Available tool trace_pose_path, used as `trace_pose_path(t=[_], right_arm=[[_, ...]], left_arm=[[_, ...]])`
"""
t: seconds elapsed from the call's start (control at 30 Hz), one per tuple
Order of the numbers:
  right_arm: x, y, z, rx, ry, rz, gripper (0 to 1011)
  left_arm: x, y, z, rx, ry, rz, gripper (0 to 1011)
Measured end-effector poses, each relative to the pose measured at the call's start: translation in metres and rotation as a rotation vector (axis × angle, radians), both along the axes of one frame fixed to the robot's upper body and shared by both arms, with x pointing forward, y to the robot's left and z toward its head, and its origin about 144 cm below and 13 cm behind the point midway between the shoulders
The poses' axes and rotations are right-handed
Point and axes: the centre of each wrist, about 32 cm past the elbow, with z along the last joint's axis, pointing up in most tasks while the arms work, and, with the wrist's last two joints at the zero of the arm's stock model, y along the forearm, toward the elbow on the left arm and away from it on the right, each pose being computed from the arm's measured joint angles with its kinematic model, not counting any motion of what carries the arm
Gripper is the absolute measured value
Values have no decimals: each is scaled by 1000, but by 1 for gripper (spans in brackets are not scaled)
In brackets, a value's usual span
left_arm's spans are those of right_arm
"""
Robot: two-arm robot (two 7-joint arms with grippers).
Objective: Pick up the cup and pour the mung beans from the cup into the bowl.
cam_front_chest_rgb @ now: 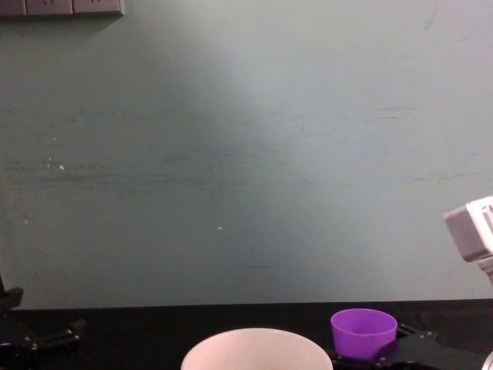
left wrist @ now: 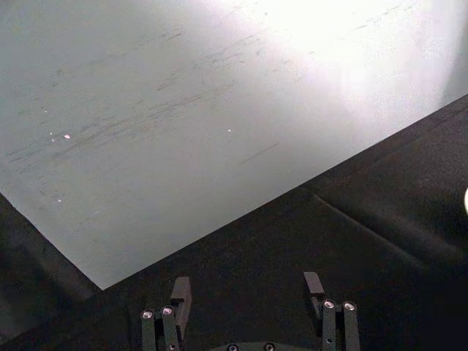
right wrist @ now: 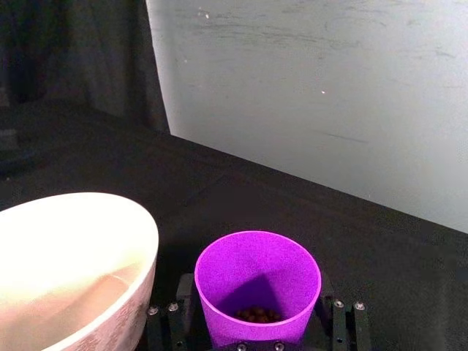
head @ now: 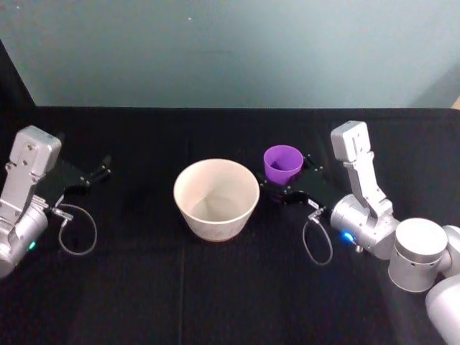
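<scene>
My right hand point(head: 289, 188) sits just to the right of the bowl point(head: 215, 224), and its black fingers point(right wrist: 184, 291) are open on the two sides of the cup point(head: 282, 164), not yet holding it. The cup stands upright between them with its mouth facing up. In the right wrist view I see the cup point(right wrist: 257, 281) right in front of the hand point(right wrist: 256, 296), with a small heap of dark mung beans point(right wrist: 256, 316) at its bottom.

The bowl rests on the black counter point(head: 215, 295) near the middle of my working area. The cup is just beside it on the right and a little farther back. The right wrist view shows the bowl point(right wrist: 142, 241) close to the cup with a narrow gap between them, not touching. From the chest camera, the cup point(cam_front_chest_rgb: 363, 330) rises a little above the rim of the bowl point(cam_front_chest_rgb: 258, 343). I cannot tell whether the cup's base touches the counter.

My left hand point(head: 97, 174) is parked far out on the left, well apart from the bowl. In the left wrist view its fingers point(left wrist: 180, 291) stand spread over the dark cloth.
</scene>
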Motion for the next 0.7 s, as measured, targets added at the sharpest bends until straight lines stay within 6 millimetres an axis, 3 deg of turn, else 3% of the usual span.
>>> trace_pose_path(t=[0.7], right_arm=[[-2, -3, 0, -2, -12, 1, 1003]], left_arm=[[0, 0, 0, 0, 0, 0, 1000]])
